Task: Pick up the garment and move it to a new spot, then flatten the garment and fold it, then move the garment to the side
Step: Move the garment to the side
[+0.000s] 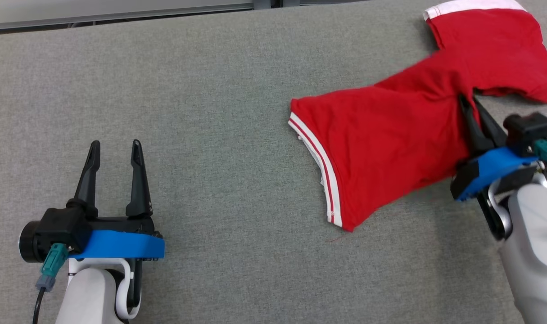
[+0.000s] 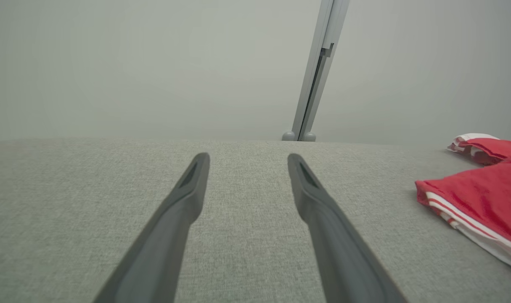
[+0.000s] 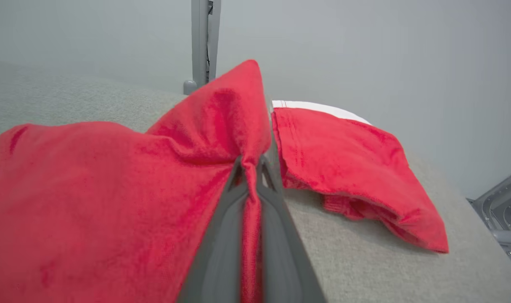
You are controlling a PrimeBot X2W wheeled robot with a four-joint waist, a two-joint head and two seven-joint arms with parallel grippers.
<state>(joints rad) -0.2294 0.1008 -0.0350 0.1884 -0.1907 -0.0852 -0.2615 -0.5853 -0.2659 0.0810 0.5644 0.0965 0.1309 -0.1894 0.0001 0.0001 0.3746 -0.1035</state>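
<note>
Head view: right end effector (image 1: 469, 100) clenched on red garment (image 1: 390, 135); left end effector (image 1: 115, 146) released, well apart.

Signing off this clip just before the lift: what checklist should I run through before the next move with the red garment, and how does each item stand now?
1. Grip: the right gripper has its jaws shut on a pinched fold of the red garment. Ok.
2. Layers caught in that pinch: cannot tell.
3. The left gripper is out of the way, with jaws open, nothing between them, and well apart from the cloth. Ok.
4. Garment free to lift, with nothing lying on it. Ok.
5. Garment flat: it is bunched and twisted towards the pinch. Not ok.
6. Room for a new spot: a bare stretch of the grey table lies to the garment's left. Ok.
</note>
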